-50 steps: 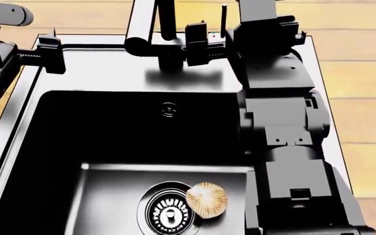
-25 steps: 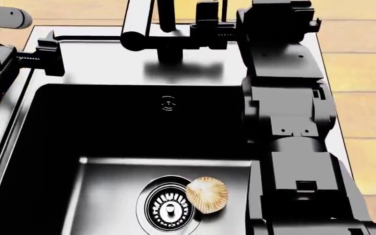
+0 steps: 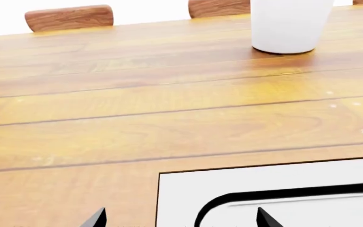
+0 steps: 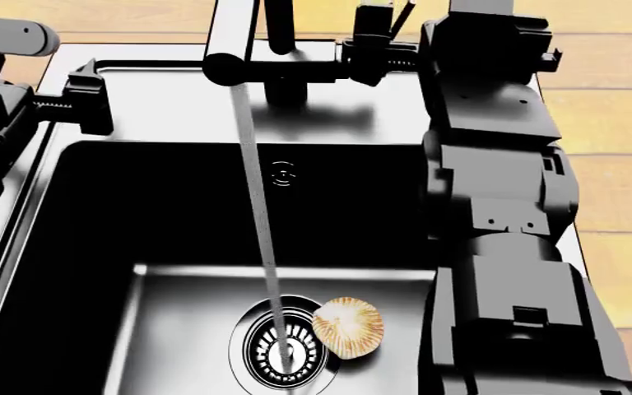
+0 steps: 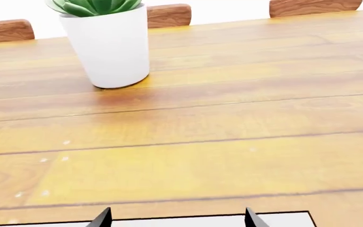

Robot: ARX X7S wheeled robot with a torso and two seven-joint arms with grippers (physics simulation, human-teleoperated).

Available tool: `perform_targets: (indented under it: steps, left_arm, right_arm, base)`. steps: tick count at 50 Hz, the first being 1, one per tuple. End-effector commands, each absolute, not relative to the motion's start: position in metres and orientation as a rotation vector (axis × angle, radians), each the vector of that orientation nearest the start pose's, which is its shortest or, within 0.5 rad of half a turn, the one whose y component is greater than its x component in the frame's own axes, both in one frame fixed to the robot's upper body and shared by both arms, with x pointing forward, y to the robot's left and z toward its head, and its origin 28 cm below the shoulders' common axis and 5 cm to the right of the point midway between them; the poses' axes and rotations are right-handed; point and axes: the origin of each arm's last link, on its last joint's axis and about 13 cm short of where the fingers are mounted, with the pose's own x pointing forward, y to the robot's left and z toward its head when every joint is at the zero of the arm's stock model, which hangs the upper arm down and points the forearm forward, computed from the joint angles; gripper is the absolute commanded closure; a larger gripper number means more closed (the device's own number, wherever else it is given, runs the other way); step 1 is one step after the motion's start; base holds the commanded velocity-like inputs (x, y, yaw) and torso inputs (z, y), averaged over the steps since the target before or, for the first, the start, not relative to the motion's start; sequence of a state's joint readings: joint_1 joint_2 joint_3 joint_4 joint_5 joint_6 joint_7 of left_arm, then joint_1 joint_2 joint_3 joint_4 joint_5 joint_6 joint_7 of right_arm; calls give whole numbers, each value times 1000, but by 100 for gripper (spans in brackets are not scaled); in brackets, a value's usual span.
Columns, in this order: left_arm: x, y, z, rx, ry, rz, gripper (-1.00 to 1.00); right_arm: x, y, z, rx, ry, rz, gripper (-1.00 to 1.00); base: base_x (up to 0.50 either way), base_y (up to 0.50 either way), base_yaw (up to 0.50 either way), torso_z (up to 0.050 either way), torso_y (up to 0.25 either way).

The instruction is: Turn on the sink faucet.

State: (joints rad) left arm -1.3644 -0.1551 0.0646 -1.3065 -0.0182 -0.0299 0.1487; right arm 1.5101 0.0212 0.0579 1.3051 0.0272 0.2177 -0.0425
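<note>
The sink faucet (image 4: 231, 37) stands on the back rim of the sink (image 4: 162, 103). Its dark spout reaches forward from a square base (image 4: 285, 81). A thin stream of water (image 4: 257, 206) falls from the spout's mouth onto the chrome drain strainer (image 4: 281, 352). The stick lever (image 4: 401, 16) leans to the right. My right gripper (image 4: 377, 51) is open right beside the lever, with nothing between its fingertips in the right wrist view (image 5: 176, 218). My left gripper (image 4: 85, 95) hangs open over the sink's left rim, and the left wrist view (image 3: 180, 220) shows it empty.
A ribbed tan shell (image 4: 349, 327) lies in the basin against the strainer. A small round overflow fitting (image 4: 283, 174) sits on the back wall. Wooden countertop (image 5: 232, 156) surrounds the sink. A white pot with a succulent (image 5: 109, 45) stands behind it, and chair backs (image 3: 69, 17) beyond.
The right gripper moved toward the back and right at the lever, which now leans right instead of standing upright. Water now runs from the spout. The left gripper stayed put.
</note>
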Motion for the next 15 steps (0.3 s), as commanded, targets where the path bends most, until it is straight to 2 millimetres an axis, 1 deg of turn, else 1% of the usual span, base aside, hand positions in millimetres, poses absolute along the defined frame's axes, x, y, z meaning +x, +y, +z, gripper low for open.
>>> perform_targets:
  steps: [1, 7, 8, 15]
  left_arm:
    - [432, 271, 205, 83, -14, -10, -100]
    - [432, 271, 207, 84, -17, -10, -100]
    - [432, 274, 208, 84, -18, -10, -100]
    - [432, 271, 209, 84, -21, -11, -100]
  right_arm:
    - [439, -113, 252, 95, 24, -27, -100]
    - [439, -115, 252, 109, 22, -39, -100]
    - [439, -116, 252, 112, 20, -42, -100]
    - [440, -117, 254, 129, 4, -32, -100]
  base:
    - [0, 0, 0, 0, 0]
    - [0, 0, 0, 0, 0]
    - [0, 0, 0, 0, 0]
    - [0, 0, 0, 0, 0]
